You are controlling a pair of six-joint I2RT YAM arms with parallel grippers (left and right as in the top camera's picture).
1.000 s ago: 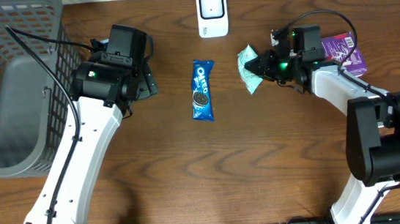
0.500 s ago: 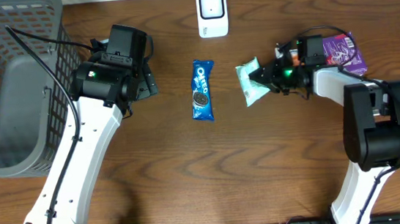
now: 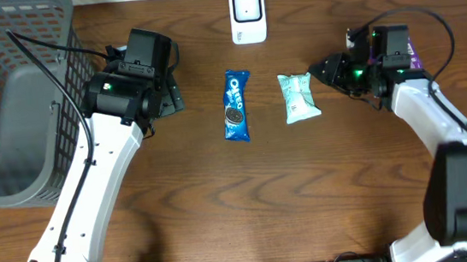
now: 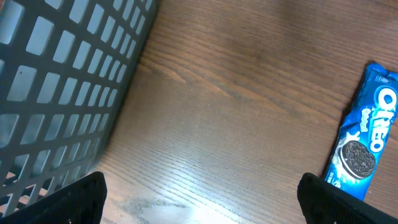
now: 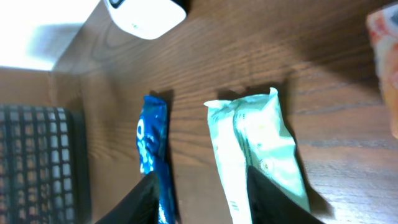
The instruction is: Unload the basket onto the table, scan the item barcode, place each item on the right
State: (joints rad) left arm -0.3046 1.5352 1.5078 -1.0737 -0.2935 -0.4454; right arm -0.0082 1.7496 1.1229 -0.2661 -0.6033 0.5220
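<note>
A mint-green snack packet [image 3: 299, 97] lies flat on the wooden table, right of a blue Oreo packet [image 3: 236, 105]. The white barcode scanner [image 3: 247, 13] stands at the back centre. My right gripper [image 3: 322, 70] hovers just right of the mint packet, open and holding nothing. In the right wrist view the mint packet [image 5: 255, 149] and the Oreo packet [image 5: 154, 149] lie ahead of the right gripper [image 5: 205, 202], with the scanner [image 5: 146, 15] beyond. My left gripper [image 3: 166, 94] stands wide open over bare wood left of the Oreo packet [image 4: 367, 137].
A grey mesh basket [image 3: 6, 93] fills the back left corner, its wall [image 4: 62, 87] close beside the left gripper [image 4: 202, 205]. A purple packet [image 3: 413, 55] lies at the back right, mostly hidden behind my right arm.
The right gripper lowered the mint packet to the table, opened and let it go, then drew back to the right. The left arm has not moved.
</note>
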